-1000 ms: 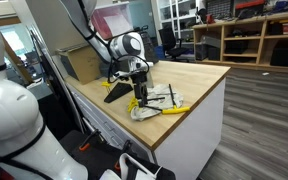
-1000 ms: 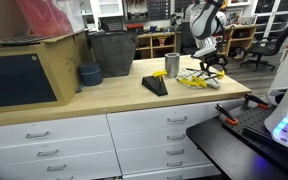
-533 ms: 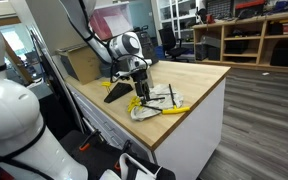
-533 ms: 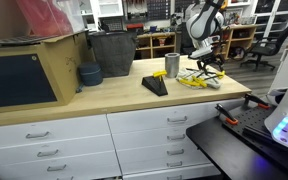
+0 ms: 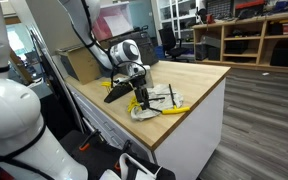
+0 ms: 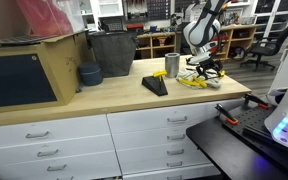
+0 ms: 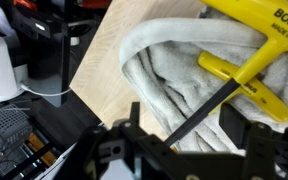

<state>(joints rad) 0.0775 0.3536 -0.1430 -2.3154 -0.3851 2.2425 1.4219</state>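
My gripper [image 5: 139,98] hangs low over a crumpled grey-white cloth [image 5: 154,108] near the bench's end; it also shows in an exterior view [image 6: 205,68]. Yellow-handled T-handle tools [image 6: 192,81] lie on the cloth. In the wrist view the cloth [image 7: 164,60] fills the middle, with a yellow T-handle [image 7: 246,62] on it. Its black shaft [image 7: 209,108] runs down between my two fingers. My gripper [image 7: 184,132] is open, its fingers wide apart on either side of the shaft, just above the cloth.
The wooden bench [image 6: 104,98] also carries a black wedge-shaped object [image 6: 155,86], a metal cup [image 6: 172,64], a dark bowl [image 6: 89,74], a black basket [image 6: 112,52] and a large cardboard box [image 6: 34,70]. The bench edge [image 7: 89,95] drops off close beside the cloth.
My gripper has come down a little toward the cloth and tools. Nothing on the bench has moved.
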